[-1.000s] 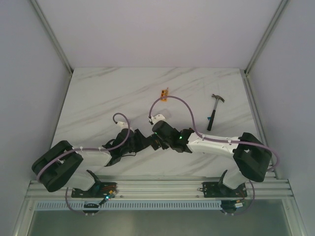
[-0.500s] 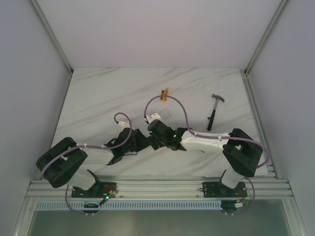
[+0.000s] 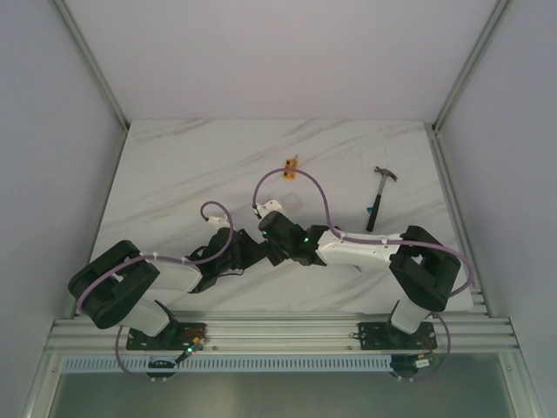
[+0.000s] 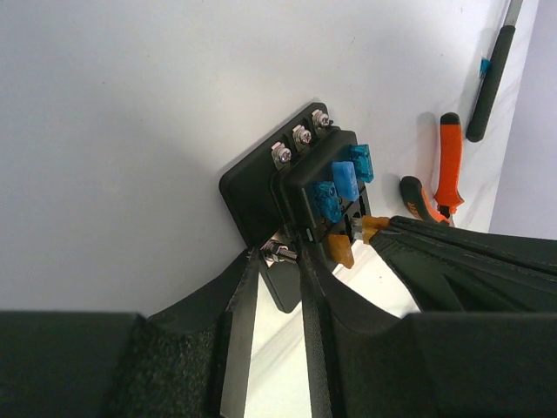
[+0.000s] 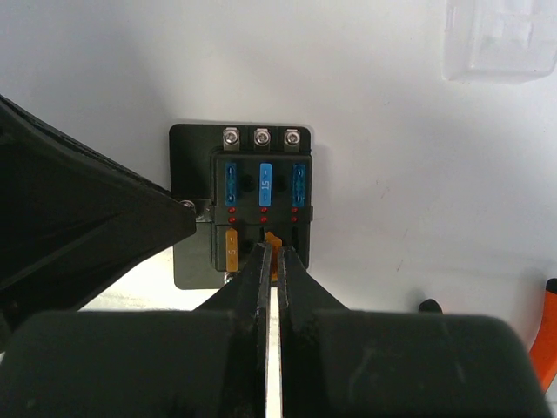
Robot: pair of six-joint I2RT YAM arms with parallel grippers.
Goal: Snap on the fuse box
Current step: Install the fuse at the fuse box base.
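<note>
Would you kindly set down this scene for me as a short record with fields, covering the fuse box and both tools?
fuse box: flat on the white table, uncovered, three blue fuses in its upper row
left tool: at the box's side, fingers either side of its edge; grip unclear
right tool: shut, tips at an orange fuse in the lower row
clear plastic piece: on the table, apart from the box
elsewhere: hammer, orange-handled pliers

Matt black plastic fuse box [image 5: 261,205], shiny metal screws [image 5: 261,137], smooth white table [image 5: 374,174].
</note>
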